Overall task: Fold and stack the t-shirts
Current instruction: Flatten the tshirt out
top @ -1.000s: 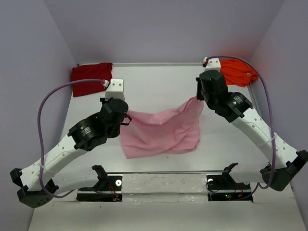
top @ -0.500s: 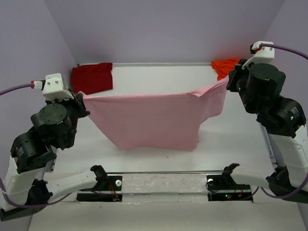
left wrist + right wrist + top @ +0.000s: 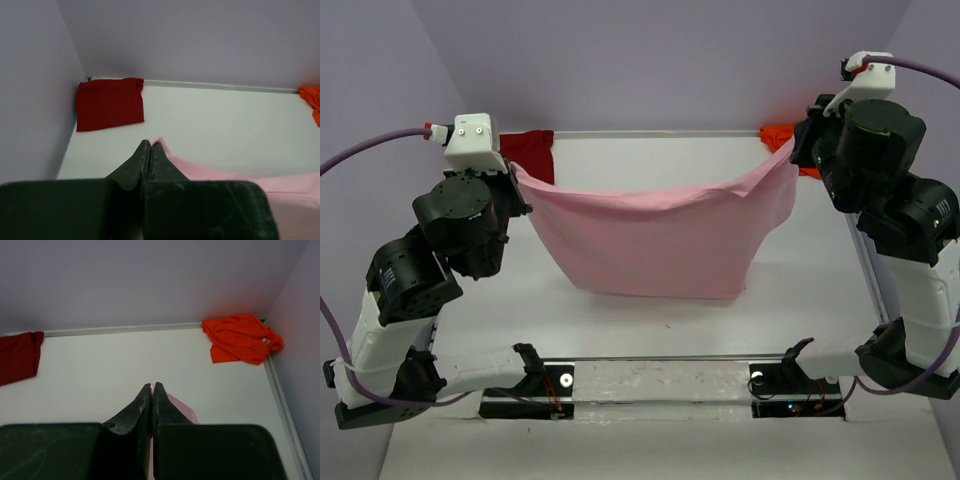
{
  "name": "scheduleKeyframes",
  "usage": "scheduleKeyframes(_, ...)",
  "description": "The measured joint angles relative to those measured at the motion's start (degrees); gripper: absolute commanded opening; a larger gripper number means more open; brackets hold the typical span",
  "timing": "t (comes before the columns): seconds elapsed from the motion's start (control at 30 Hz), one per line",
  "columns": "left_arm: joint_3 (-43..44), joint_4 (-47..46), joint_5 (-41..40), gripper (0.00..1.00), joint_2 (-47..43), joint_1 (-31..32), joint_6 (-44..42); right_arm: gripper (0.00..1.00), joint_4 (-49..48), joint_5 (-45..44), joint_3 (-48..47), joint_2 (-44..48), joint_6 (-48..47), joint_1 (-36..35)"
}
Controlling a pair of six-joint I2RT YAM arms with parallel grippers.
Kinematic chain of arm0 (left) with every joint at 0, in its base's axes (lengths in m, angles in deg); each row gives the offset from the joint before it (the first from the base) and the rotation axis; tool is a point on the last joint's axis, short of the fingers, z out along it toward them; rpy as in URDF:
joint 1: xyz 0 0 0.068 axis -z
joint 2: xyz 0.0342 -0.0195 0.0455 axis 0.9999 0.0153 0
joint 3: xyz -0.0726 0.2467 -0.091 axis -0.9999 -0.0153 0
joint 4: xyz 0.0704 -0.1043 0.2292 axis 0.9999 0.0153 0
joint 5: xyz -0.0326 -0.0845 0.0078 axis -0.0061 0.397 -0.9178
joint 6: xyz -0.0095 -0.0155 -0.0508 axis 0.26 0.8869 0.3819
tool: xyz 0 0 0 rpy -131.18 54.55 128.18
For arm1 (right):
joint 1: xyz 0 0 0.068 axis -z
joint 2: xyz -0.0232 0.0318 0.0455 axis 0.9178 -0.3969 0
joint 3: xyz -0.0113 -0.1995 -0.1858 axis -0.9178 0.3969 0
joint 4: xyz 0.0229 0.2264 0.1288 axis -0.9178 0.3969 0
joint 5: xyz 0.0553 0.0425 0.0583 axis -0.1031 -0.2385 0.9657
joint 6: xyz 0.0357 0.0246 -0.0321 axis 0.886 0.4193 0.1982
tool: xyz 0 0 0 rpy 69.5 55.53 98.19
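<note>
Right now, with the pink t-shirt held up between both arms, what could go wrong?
The left end effector and right end effector each pinch only a small tip of the pink t-shirt, so a corner may slip out. Its top edge sags in the middle and its lower part lies on the table, so it may land wrinkled.

From here I see 2 arms, left arm (image 3: 382, 338) and right arm (image 3: 922, 300), white shells over round black joint housings. A thin purple cable (image 3: 415, 131) enters each white wrist camera box (image 3: 472, 137). The left gripper (image 3: 150, 144) has 2 tapered matte-black fingers (image 3: 134, 166).
</note>
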Motion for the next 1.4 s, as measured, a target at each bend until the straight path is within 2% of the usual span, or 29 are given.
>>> scheduleKeyframes(0.1,1.5,-2.0,-2.1,0.00,2.3,0.8,-1.3,0.00,-0.4,0.3,-2.4,-3.4,-0.3,0.0)
scheduleKeyframes(0.2,-0.7,-4.6,-3.7,0.00,3.0,0.3,-2.1,0.00,-1.2,0.2,-2.3,-6.9,-0.6,0.0)
scheduleKeyframes(0.3,-6.0,-9.4,1.0,0.00,3.1,-5.3,-3.6,0.00,-2.6,-0.1,-2.2,-10.7,-1.5,0.6)
scheduleKeyframes(0.37,-8.0,-12.7,5.7,0.00,4.3,-13.7,-4.7,0.00,-2.7,1.1,-4.3,-14.4,-1.8,2.1)
scheduleKeyframes(0.47,-8.5,-16.4,9.1,0.00,8.4,-20.4,-6.3,0.00,-3.1,3.6,-9.6,-19.6,-1.9,5.9)
scheduleKeyframes(0.57,-5.3,-16.5,11.7,0.00,13.4,-21.3,-6.9,0.00,-3.6,5.7,-16.1,-24.2,-1.8,9.2)
scheduleKeyframes(0.63,1.7,-17.5,13.1,0.00,19.1,-21.4,-7.5,0.00,-4.0,6.3,-18.3,-25.5,-1.9,10.0)
scheduleKeyframes(0.77,5.3,-19.6,13.4,0.00,21.4,-21.5,-8.6,0.00,-5.2,6.6,-19.0,-25.0,-2.8,10.6)
scheduleKeyframes(0.9,4.4,-20.5,12.8,0.00,17.9,-21.6,-9.9,0.00,-6.4,6.7,-17.0,-20.9,-3.7,11.5)
scheduleKeyframes(1.2,-4.0,-22.6,4.8,0.00,0.6,-16.9,-14.3,0.00,-9.8,4.0,-7.7,-5.8,-5.6,11.5)
scheduleKeyframes(1.4,-8.1,-21.3,4.0,0.00,-8.3,-15.5,-13.0,0.00,-11.3,2.9,-2.1,2.0,-6.1,8.0)
